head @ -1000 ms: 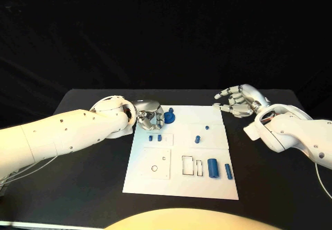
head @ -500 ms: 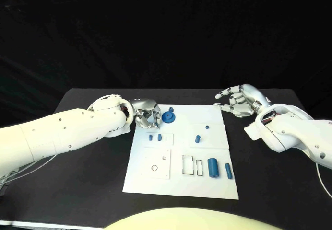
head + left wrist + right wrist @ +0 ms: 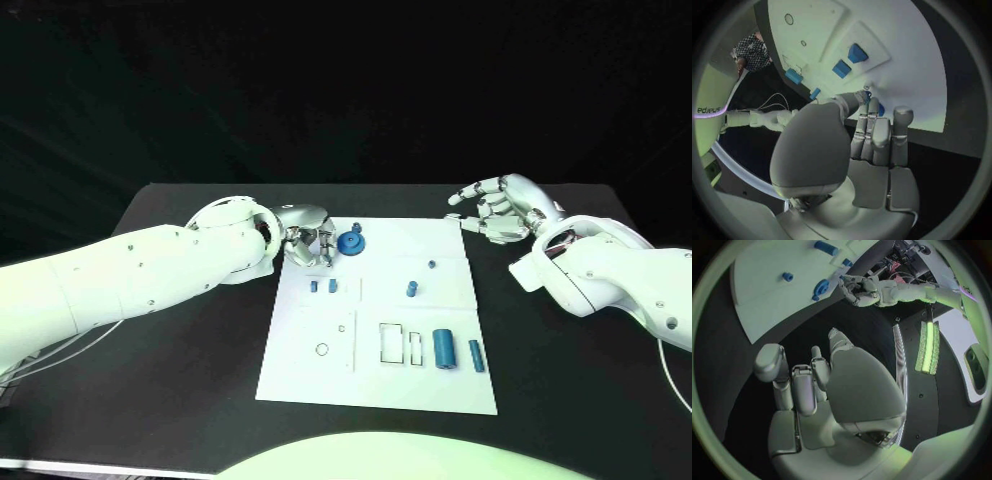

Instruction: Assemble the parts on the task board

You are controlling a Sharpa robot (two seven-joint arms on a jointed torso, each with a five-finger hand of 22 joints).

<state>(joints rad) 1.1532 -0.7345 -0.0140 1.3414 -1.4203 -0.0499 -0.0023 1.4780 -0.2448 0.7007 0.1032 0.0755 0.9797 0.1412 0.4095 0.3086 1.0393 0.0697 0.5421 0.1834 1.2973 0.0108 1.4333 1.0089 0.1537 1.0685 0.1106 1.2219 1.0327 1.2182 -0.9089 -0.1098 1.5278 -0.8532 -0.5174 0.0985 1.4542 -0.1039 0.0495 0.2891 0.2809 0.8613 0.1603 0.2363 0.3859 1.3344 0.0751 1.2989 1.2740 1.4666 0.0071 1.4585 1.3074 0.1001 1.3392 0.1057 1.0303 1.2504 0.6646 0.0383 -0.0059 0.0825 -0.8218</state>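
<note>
1. The left hand (image 3: 307, 240) was seen at the task board's (image 3: 378, 385) far left corner, fingers curled in together; whether anything was pinched between them could not be told.
2. A round blue part (image 3: 353, 244) stood on the board just beside that hand's fingertips (contact could not be judged).
3. In the left wrist view, the left hand's fingers (image 3: 872, 135) were pointed at the board's edge, with a speck of blue at their tips.
4. Two small blue parts (image 3: 323, 286) were set in a recess just nearer the robot than the left hand.
5. The right hand (image 3: 499, 209) was held off the board's far right corner, above the black table (image 3: 188, 350), fingers loosely curled and apart, with nothing gripped.
6. Two blue cylinders (image 3: 457, 351) lay side by side on the board, well apart from both hands, toward the robot.
</note>
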